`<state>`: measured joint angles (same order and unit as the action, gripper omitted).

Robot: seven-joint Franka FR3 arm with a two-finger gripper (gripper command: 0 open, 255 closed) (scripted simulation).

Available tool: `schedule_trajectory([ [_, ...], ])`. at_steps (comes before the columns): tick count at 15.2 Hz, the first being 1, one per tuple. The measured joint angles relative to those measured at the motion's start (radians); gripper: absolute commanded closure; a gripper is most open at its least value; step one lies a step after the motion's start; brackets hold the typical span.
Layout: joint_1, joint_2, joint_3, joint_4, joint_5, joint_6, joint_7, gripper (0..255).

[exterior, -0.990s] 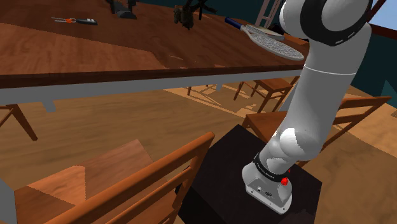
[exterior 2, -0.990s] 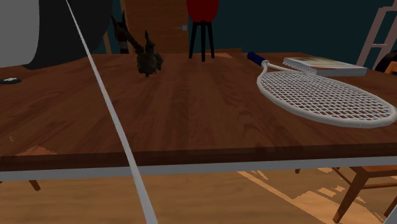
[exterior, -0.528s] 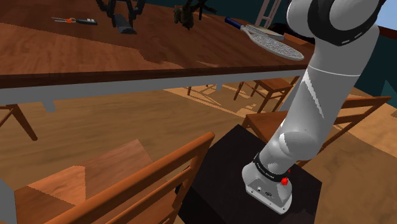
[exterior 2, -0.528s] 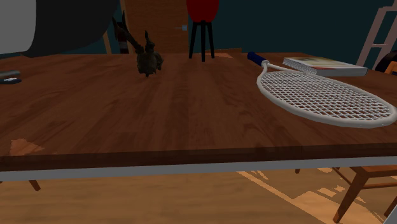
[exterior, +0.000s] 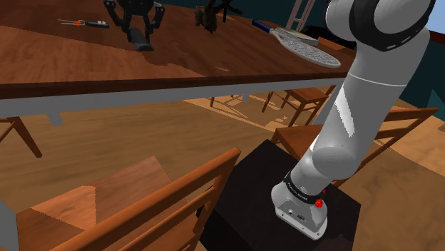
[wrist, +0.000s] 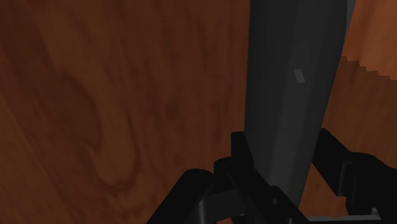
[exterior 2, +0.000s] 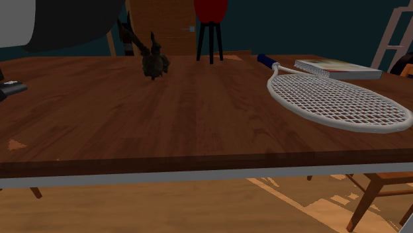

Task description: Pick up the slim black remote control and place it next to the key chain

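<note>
My gripper (exterior: 140, 30) hangs over the far left part of the brown wooden table (exterior: 85, 60), shut on the slim dark remote control (exterior: 144, 44). The remote sticks out below the fingers, off the tabletop. In the wrist view the dark grey remote (wrist: 289, 89) runs away from the gripper (wrist: 286, 168), clasped between both fingers (wrist: 243, 156). One end of the remote (exterior 2: 10, 89) shows at the second exterior view's left edge. The key chain (exterior: 207, 16), orange and grey, lies farther back on the table, to the shoulder view's left of the gripper.
A white racket (exterior 2: 331, 98) and a flat book (exterior 2: 337, 68) lie on the table's right part in the second exterior view. The key chain lies left of the gripper in the shoulder view. Wooden chairs (exterior: 164, 207) stand beside the stand.
The gripper, holding the remote, has come down and nearer in the shoulder view. The remote's end has slid lower at the second exterior view's left edge.
</note>
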<state>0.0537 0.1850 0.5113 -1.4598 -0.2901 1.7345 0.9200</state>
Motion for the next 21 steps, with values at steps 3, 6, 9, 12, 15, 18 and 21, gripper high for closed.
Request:
schedule_trajectory([
  [3,0.000,0.000,0.000,-0.001,0.000,0.001,0.000,255],
  [6,0.000,0.000,0.000,-0.001,0.000,0.001,0.000,0],
  [9,0.000,0.000,0.000,-0.001,0.000,0.001,0.000,0],
  [12,0.009,0.004,0.004,0.045,-0.002,-0.042,0.000,0],
  [15,0.021,0.010,0.009,0.123,-0.006,-0.115,-0.006,0],
  [18,0.027,0.019,0.011,0.147,-0.011,-0.132,-0.003,0],
  [21,0.028,0.020,0.011,0.151,-0.012,-0.135,-0.002,0],
])
